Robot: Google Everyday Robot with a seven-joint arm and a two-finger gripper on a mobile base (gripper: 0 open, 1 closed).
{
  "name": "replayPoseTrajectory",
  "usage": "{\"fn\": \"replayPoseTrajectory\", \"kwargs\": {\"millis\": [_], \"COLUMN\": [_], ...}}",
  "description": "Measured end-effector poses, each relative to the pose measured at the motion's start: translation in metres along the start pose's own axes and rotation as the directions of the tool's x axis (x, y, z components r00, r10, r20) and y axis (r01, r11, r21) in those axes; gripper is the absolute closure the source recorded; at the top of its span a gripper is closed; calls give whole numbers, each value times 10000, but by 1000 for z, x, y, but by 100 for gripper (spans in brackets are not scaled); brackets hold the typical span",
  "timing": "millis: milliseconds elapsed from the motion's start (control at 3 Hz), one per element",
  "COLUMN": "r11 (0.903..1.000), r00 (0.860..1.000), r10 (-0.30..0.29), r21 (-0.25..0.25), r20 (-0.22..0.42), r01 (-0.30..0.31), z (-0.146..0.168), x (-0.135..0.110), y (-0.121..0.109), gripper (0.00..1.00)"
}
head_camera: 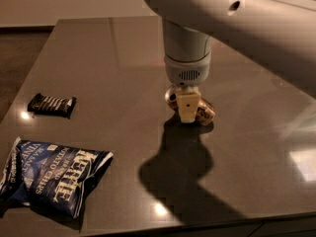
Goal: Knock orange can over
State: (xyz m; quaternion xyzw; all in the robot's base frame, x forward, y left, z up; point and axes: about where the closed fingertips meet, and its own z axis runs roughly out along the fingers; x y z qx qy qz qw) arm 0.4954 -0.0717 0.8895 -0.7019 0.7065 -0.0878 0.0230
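Note:
The orange can [204, 111] lies on its side on the dark table [113, 53], near the middle, its silver top end pointing left behind the gripper. My gripper [188, 108] hangs straight down from the big white arm [232, 19] and stands right in front of the can, its cream fingertip [188, 105] covering the can's middle. Only the can's two ends show on either side of the finger.
A blue chip bag [47, 179] lies at the front left of the table. A dark candy bar [52, 104] lies at the left edge. The table's front edge runs along the bottom. The arm's shadow falls in front of the can.

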Motion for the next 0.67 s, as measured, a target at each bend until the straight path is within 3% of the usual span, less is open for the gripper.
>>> {"fn": "replayPoseTrajectory", "kwargs": {"millis": [333,667], "r11": [9993,9993], "r00": [9993,9993], "r10": [-356,-356], "r21": [-151,-150], "r20": [-59,-58], "r01": [355,355], "z": [6,6], "x": [-9,-9], "y": [6,6], "gripper": [0,0]}}
